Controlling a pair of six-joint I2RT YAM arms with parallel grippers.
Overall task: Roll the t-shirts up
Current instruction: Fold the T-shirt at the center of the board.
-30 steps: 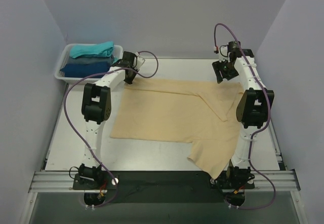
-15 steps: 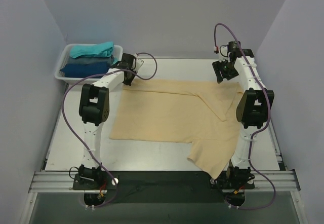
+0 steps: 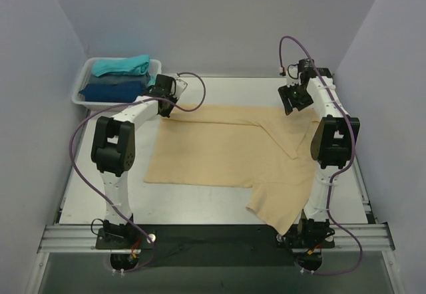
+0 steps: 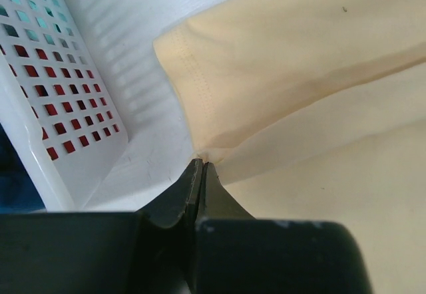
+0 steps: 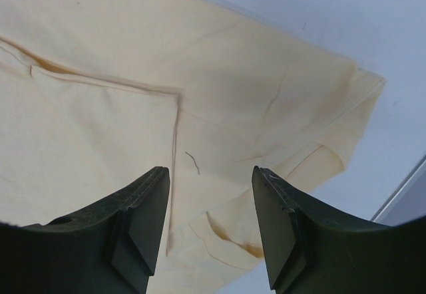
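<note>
Here the tan t-shirt (image 3: 226,147) lies flat on the white table (image 3: 100,174), to the right of the white mesh basket (image 3: 83,84). Its long axis runs sideways, away from the basket, and one sleeve droops past the table's near edge.

The left gripper (image 4: 201,164) sits just beside the basket's wall. Its jaws are pressed together, with the tips at the hem of the shirt. Whether they nip any cloth is unclear.

The right gripper (image 5: 210,171) hangs spread wide over the shirt corner farthest from the basket, gripping nothing. A folded flap and a loose thread lie below it.

Both arms stand at the shirt's far edge, so a roll would likely start there and come toward the bases. The cloth is limp, and there is bare table around it.

Teal (image 3: 120,65) and dark blue (image 3: 110,91) bundles fill the basket.
</note>
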